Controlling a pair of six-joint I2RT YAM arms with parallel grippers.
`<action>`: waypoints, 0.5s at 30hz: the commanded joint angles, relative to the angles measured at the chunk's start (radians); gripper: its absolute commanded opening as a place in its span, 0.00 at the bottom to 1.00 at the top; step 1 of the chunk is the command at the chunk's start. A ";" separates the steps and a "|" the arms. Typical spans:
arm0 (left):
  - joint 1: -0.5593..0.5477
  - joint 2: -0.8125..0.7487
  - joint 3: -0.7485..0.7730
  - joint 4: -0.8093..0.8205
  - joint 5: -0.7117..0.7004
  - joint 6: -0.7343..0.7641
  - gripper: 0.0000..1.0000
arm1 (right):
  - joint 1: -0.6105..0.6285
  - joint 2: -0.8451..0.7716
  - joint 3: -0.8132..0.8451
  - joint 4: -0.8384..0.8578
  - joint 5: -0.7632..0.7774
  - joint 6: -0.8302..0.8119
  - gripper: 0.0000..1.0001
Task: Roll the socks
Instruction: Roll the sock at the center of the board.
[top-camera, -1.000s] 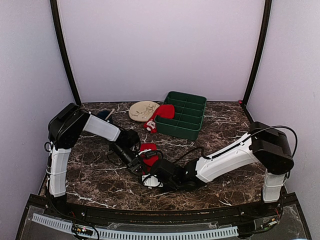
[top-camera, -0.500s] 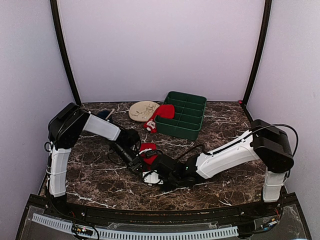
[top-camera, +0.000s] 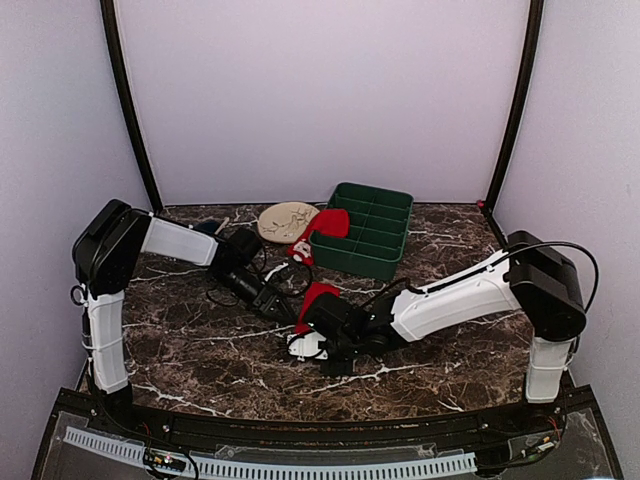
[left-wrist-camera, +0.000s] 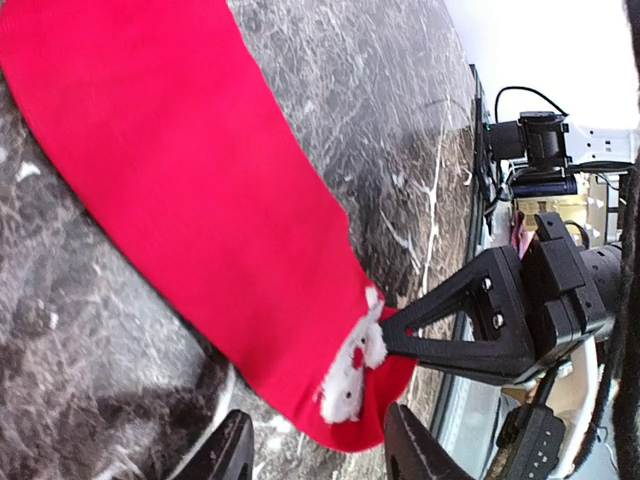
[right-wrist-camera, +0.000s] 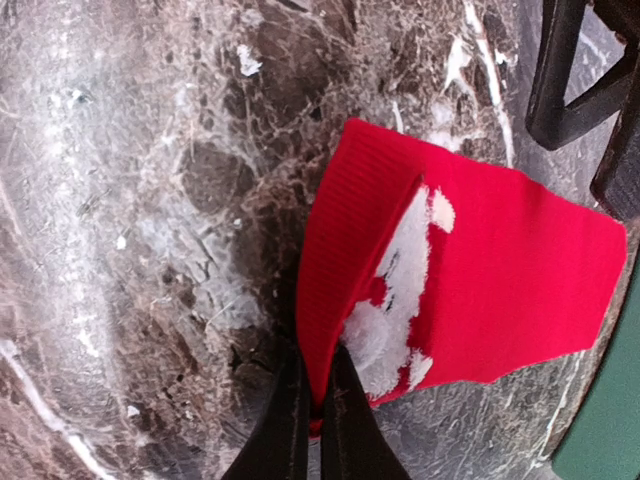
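One red sock (left-wrist-camera: 200, 180) lies stretched over the marble, its white patterned end (left-wrist-camera: 350, 375) toward my left gripper (left-wrist-camera: 315, 455). That gripper is open, its fingers either side of the sock's end and not touching it. My right gripper (right-wrist-camera: 315, 405) is shut on the folded edge of this sock (right-wrist-camera: 500, 270), beside the white patch. From above, the sock (top-camera: 320, 296) sits between the left gripper (top-camera: 283, 308) and the right gripper (top-camera: 303, 326). A second red sock (top-camera: 330, 222) hangs over the green tray's left corner, its white end (top-camera: 300, 250) on the table.
A green compartment tray (top-camera: 378, 232) stands at the back centre, with a beige plate (top-camera: 284, 220) to its left. A small blue object (top-camera: 207, 228) lies behind the left arm. The left gripper's black fingers (right-wrist-camera: 565, 80) show at the top right of the right wrist view.
My left gripper has opened, let go of the sock and moved a little away from me. The right gripper stayed pinched on the sock and hardly moved.
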 joint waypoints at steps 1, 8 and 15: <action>-0.004 -0.074 -0.039 0.067 -0.054 -0.054 0.46 | -0.026 0.012 0.032 -0.167 -0.141 0.047 0.04; 0.007 -0.197 -0.151 0.223 -0.156 -0.152 0.47 | -0.093 0.031 0.101 -0.269 -0.330 0.086 0.04; 0.006 -0.315 -0.284 0.351 -0.235 -0.230 0.46 | -0.164 0.078 0.152 -0.339 -0.556 0.115 0.04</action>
